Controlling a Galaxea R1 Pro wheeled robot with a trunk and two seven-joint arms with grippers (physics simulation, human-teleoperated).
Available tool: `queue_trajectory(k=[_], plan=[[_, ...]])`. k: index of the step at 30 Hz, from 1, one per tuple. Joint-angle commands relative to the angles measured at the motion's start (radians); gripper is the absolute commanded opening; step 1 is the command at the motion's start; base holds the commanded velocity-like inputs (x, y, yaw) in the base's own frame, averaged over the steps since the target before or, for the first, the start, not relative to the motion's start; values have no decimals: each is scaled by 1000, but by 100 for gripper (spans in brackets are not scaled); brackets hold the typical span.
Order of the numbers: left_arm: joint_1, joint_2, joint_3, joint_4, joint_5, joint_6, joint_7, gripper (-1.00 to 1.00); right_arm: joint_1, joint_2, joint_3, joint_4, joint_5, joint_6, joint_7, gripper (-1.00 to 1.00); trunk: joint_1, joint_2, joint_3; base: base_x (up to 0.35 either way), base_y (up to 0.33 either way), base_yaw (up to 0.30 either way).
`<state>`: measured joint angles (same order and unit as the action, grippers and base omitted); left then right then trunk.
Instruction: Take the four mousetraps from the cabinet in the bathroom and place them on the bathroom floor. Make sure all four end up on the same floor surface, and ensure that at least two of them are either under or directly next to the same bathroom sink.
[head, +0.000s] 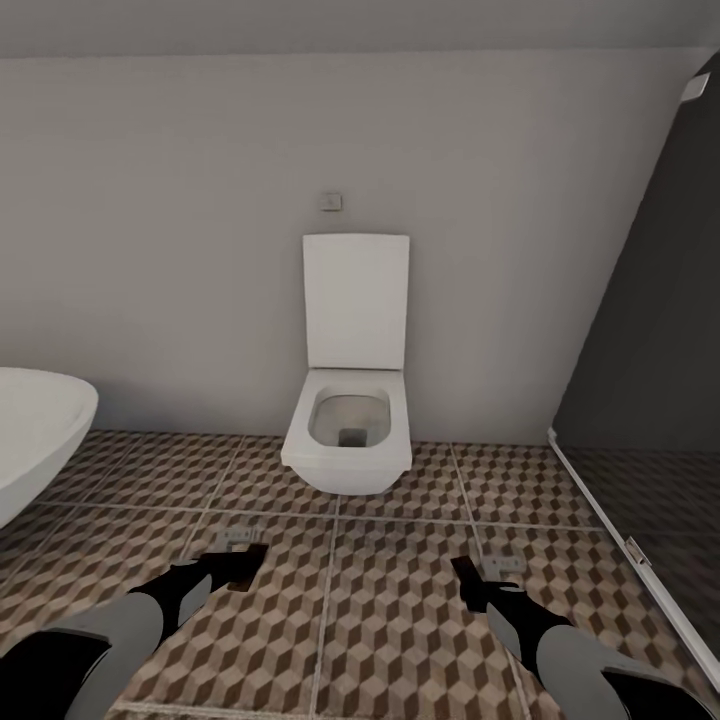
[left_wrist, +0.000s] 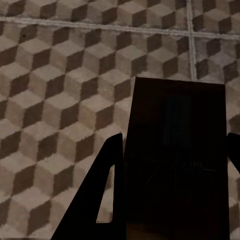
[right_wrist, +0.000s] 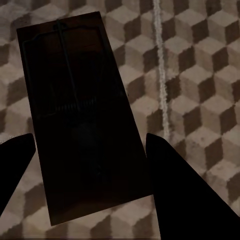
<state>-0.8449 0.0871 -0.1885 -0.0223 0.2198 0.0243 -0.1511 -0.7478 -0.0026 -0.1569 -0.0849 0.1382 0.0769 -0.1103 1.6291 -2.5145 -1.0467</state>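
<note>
Each gripper holds a mousetrap just above the cube-patterned bathroom floor (head: 390, 620), in front of a toilet. My left gripper (head: 245, 566) is shut on one mousetrap (head: 238, 538), which the left wrist view shows as a dark flat rectangle (left_wrist: 175, 115) pinched between both fingers (left_wrist: 107, 170). My right gripper (head: 470, 582) is shut on another mousetrap (head: 498, 566). Its wire parts show on the dark board (right_wrist: 75, 75) in the right wrist view, held between the fingers (right_wrist: 175, 175). The cabinet is out of view.
A white wall-hung toilet (head: 348, 445) with its lid up stands straight ahead against the wall. The rim of a white oval sink (head: 35, 430) juts in at the left. A dark glass shower screen (head: 640, 400) with a low rail runs along the right.
</note>
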Motion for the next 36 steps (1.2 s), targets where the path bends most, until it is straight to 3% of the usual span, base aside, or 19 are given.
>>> queue_trajectory(k=[1,7,22,36], plan=[[0,0,-8,-1,9,2,-1,-100,0,0,-8,-2,11,6,-2,-100,0,-1,-5,0,0,0],[0,0,-8,-1,9,3,-1,-100,-1,0,-7,-2,11,6,-2,-100,3,-2,-28,0,0,0],[0,2,-8,-1,8,0,-1,-100,0,0,-7,-2,11,6,-2,-100,3,-2,-28,12,0,0],[0,2,-8,-1,8,-1,-2,-100,0,0,-7,-2,11,-2,-2,-100,3,-2,-28,274,29,0]])
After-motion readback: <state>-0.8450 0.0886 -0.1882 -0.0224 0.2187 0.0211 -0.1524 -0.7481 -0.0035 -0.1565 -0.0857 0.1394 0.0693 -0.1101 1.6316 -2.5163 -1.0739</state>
